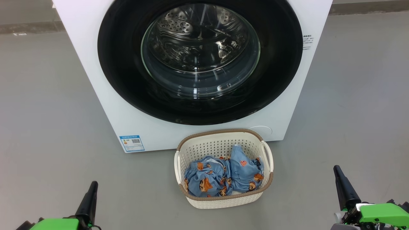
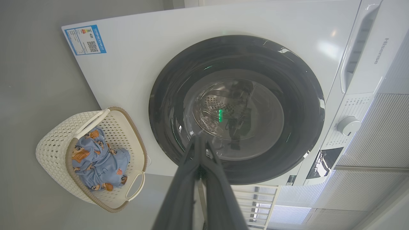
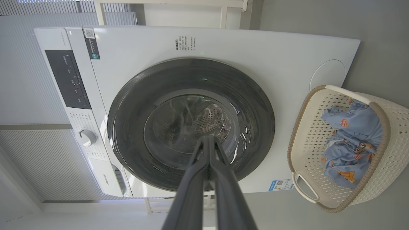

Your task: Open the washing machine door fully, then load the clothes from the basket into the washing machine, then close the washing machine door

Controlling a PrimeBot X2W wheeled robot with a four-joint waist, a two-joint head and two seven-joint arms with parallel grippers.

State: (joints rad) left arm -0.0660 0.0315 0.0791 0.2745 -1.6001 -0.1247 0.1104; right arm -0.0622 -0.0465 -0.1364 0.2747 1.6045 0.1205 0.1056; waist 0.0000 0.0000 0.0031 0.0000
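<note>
The white washing machine stands ahead with its round black-rimmed door closed flat against the front; the steel drum shows through the glass. In front of it on the floor sits the cream basket holding light-blue bear-print clothes. My left gripper is low at the left, shut and empty, well clear of the basket. My right gripper is low at the right, shut and empty too. Both wrist views look at the door, with the basket off to one side.
Grey floor spreads wide on both sides of the machine and around the basket. A blue sticker marks the machine's lower left corner. The control panel and knob sit along the machine's top.
</note>
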